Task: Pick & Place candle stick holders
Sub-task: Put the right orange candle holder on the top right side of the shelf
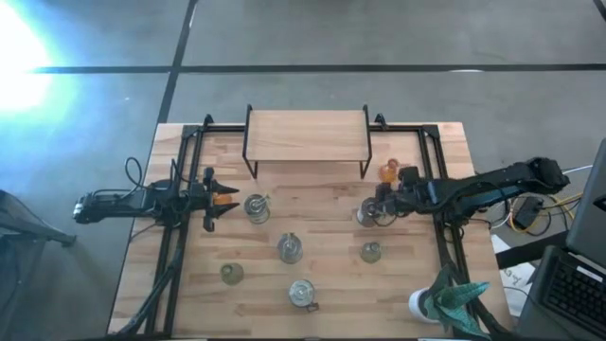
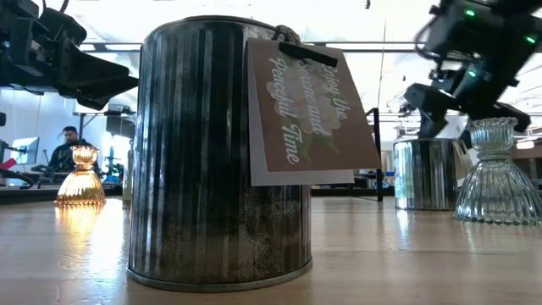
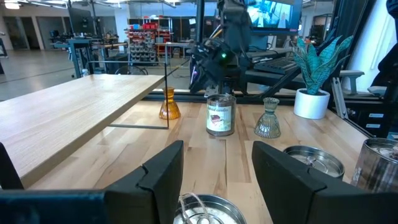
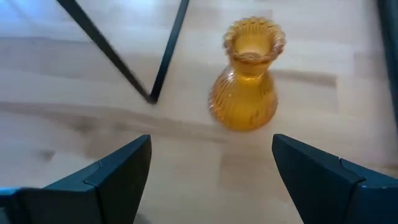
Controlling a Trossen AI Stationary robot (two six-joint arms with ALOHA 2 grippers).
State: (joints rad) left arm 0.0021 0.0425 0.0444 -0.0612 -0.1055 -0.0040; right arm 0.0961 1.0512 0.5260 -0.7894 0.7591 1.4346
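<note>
Tabletop: amber holder (image 4: pixel 247 74) beyond right claw (image 4: pixel 211 168)

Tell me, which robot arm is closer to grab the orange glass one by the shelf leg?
The right arm, probably. Its open gripper is close beside the amber holder, which also sits just ahead of its fingers in the wrist view. The left gripper is across the table, by a silvery jar.

**Glare at ten o'clock, softness up close**

A white flare burns out the floor (image 1: pixel 19 57) at ten o'clock overhead. At table level, bright ceiling light backlights the tin (image 2: pixel 216 152), leaving it dark. The amber holder (image 4: pixel 247 74) looks smeared; its shelf leg (image 4: pixel 168 50) blurs too.
</note>
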